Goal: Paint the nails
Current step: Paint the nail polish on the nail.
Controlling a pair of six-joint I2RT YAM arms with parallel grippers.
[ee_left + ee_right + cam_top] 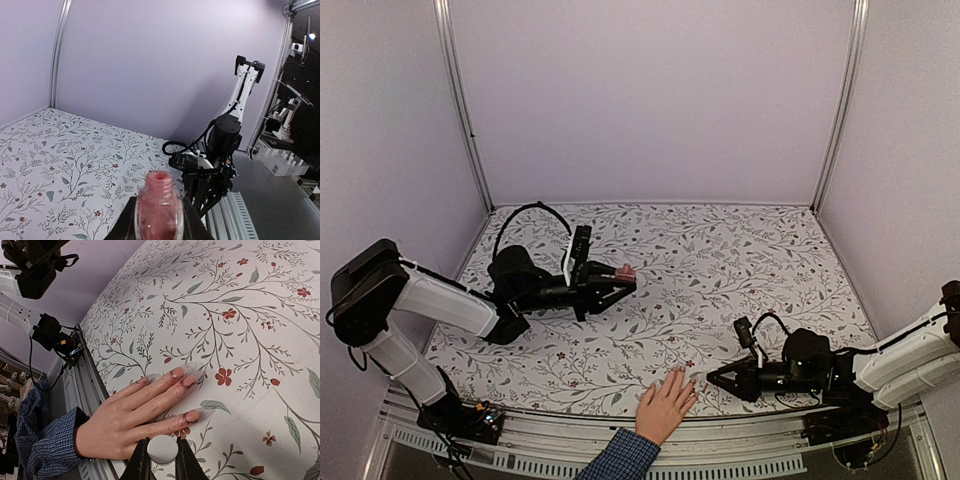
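A light-skinned hand (663, 406) with a blue checked cuff (620, 458) lies flat at the table's near edge. In the right wrist view the hand (120, 420) shows pink-painted nails (192, 416) with long clear tips and smeared polish on the fingers. My right gripper (715, 378) is just right of the fingertips. It (162, 460) is shut on a round white cap (162, 449); anything under the cap is hidden. My left gripper (623, 276) is shut on an uncapped pink bottle (159, 205), held tilted above the table's left middle.
The floral table cover (720, 270) is bounded by lilac walls on three sides. A metal rail (740, 445) runs along the near edge beside the cuff (45, 440). The right arm (220, 150) stands ahead of the bottle in the left wrist view.
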